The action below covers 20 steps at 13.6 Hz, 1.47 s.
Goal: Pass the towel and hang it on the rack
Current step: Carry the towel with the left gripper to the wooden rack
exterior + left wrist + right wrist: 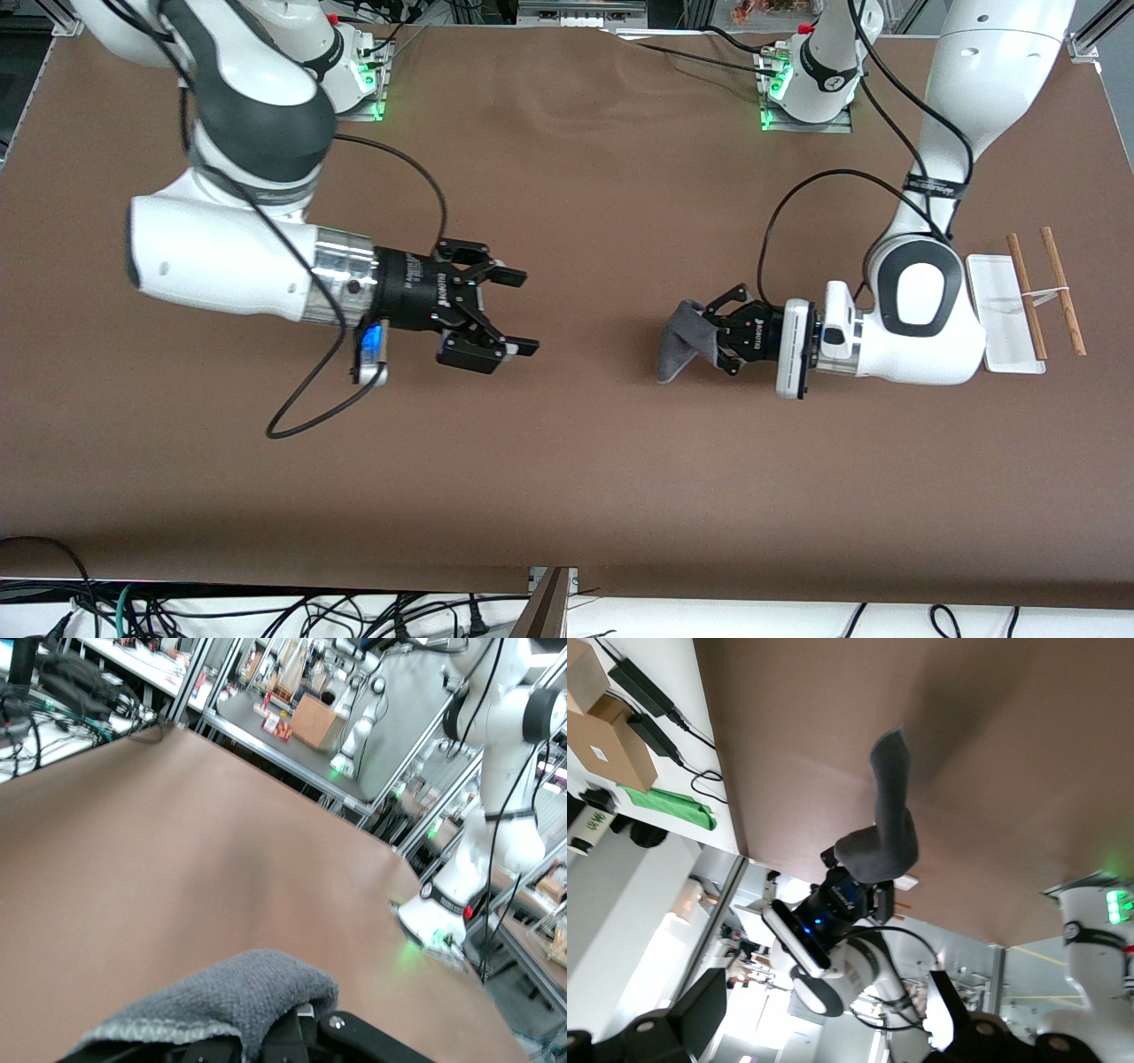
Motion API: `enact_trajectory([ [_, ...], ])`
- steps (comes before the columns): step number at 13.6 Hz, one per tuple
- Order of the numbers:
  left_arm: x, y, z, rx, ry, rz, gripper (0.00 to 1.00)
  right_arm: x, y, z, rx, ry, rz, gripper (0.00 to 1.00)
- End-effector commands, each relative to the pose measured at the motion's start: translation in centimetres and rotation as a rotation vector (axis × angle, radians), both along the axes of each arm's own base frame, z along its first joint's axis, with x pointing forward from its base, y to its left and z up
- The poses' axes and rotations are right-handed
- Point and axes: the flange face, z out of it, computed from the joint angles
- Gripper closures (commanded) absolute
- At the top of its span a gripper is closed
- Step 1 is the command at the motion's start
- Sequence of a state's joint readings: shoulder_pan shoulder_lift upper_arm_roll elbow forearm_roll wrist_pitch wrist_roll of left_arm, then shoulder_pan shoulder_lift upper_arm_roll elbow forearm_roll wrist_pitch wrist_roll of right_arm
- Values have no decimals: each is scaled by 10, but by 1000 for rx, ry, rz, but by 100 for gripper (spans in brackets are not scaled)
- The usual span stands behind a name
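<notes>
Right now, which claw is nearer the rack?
Left. The left claw, shut on the towel, is toward the rack end of the table. The right claw is open over the right arm's end.

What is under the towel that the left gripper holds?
Under the towel, shut in the left gripper, only the bare brown table shows. The cloth hangs in the air above it. The fingertips are covered by the folds. The right gripper hovers open, empty.
</notes>
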<state>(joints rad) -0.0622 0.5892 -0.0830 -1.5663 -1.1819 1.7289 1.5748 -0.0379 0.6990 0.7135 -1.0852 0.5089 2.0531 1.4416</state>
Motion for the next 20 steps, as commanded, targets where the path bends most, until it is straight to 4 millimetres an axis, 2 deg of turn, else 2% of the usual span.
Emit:
enact_trajectory([
  [1, 3, 46, 26, 133, -12, -52, 100, -1, -42, 13, -80, -124, 132, 0],
  [3, 6, 99, 37, 253, -24, -115, 100, 0, -71, 5, -152, -179, 253, 0],
  [5, -2, 149, 29, 367, 15, -167, 100, -8, -101, 15, -253, -259, 374, 0],
  [8, -26, 238, 18, 521, 124, -226, 100, -19, -135, 21, -398, -345, 561, 0],
  [10, -45, 294, 11, 658, 192, -269, 100, -29, -157, 31, -496, -396, 682, 0],
  [12, -59, 348, 12, 774, 229, -270, 100, -36, -173, 34, -563, -426, 787, 0],
  [15, -61, 418, 43, 983, 208, -277, 100, -50, -211, 46, -624, -481, 906, 0],
  [16, -63, 434, 47, 1030, 213, -281, 100, -59, -227, 53, -648, -494, 934, 0],
  [18, -71, 466, 47, 1065, 220, -236, 100, -72, -238, 58, -682, -497, 980, 0],
  [20, -84, 512, 40, 1097, 224, -154, 100, -77, -249, 60, -727, -495, 1020, 0],
])
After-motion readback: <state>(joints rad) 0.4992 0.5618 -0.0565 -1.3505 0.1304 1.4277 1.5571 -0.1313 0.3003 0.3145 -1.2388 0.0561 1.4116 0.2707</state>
